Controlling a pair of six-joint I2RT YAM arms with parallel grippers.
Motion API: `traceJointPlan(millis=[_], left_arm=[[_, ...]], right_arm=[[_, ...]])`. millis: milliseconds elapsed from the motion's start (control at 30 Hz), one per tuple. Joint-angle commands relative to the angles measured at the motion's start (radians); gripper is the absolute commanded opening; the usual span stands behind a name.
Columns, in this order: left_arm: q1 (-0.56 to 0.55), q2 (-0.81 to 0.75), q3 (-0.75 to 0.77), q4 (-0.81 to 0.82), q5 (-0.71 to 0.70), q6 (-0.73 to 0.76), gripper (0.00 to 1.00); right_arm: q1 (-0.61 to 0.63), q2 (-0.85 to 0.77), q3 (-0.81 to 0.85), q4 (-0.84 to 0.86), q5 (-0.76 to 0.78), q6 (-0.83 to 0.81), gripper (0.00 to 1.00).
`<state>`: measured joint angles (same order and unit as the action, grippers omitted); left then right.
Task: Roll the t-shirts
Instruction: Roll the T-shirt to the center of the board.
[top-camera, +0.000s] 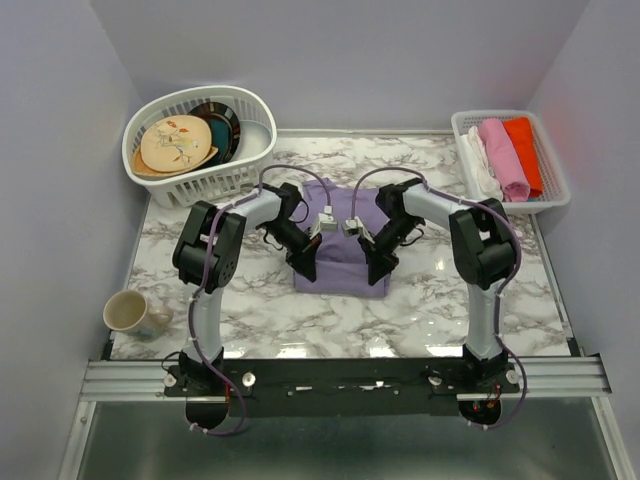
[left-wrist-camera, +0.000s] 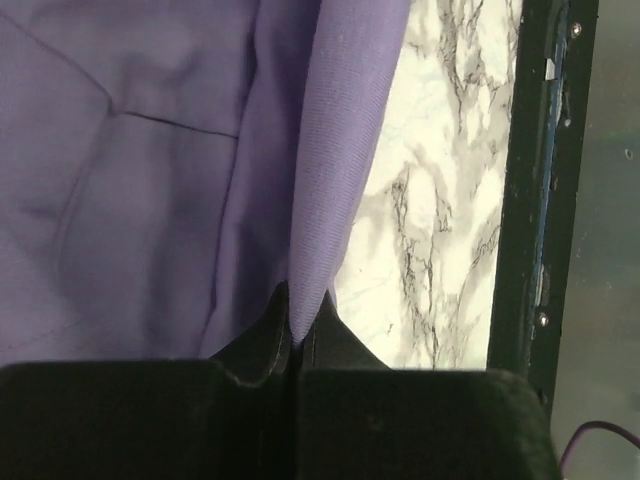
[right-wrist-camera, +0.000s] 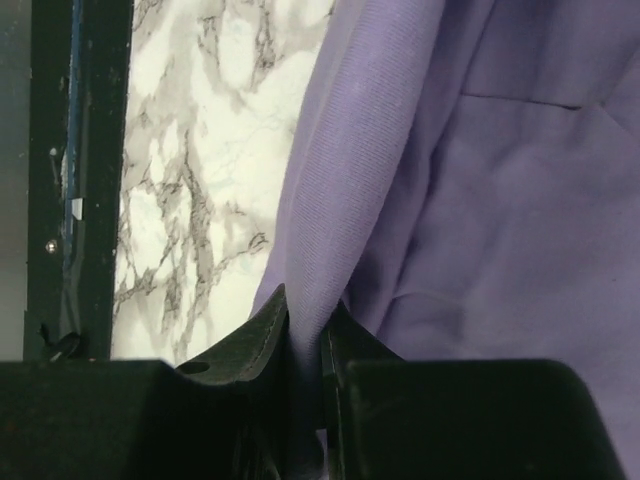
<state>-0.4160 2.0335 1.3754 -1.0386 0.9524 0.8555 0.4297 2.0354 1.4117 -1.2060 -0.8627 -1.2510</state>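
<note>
Bright even light, soft shadows, slight glare

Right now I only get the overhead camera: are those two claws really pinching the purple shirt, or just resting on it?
Observer: Pinching. The left wrist view shows the left gripper shut on a fold of the t-shirt.
Operator: And the other claw?
Observer: The right gripper is shut too, with cloth running down between its jaws.
Operator: Is the cloth smooth?
Observer: No; up close it shows creases and a seam.
</note>
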Motion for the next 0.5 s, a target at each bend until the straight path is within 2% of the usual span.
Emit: traceJointPlan(millis=[0, 133, 300, 433, 467], left_arm=[[0.031, 0.079, 0.073, -0.072, -0.087, -0.039, 0.03], [0.031, 0.136, 0.116, -0.074, -0.107, -0.090, 0.06], [0.036, 0.123, 0.071, 0.053, -0.165, -0.202, 0.13], [0.062, 0.114, 0.076, 0.107, -0.176, -0.311, 0.29], [0.071, 0.110, 0.099, 0.091, -0.159, -0.273, 0.35]], right_arm=[[-0.026, 0.118, 0.093, -0.237, 0.054, -0.059, 0.23], [-0.026, 0.176, 0.142, -0.239, 0.062, -0.022, 0.23], [-0.028, 0.255, 0.202, -0.207, 0.115, 0.088, 0.24], [-0.028, 0.321, 0.279, -0.243, 0.122, 0.148, 0.25], [-0.028, 0.341, 0.295, -0.253, 0.125, 0.177, 0.25]])
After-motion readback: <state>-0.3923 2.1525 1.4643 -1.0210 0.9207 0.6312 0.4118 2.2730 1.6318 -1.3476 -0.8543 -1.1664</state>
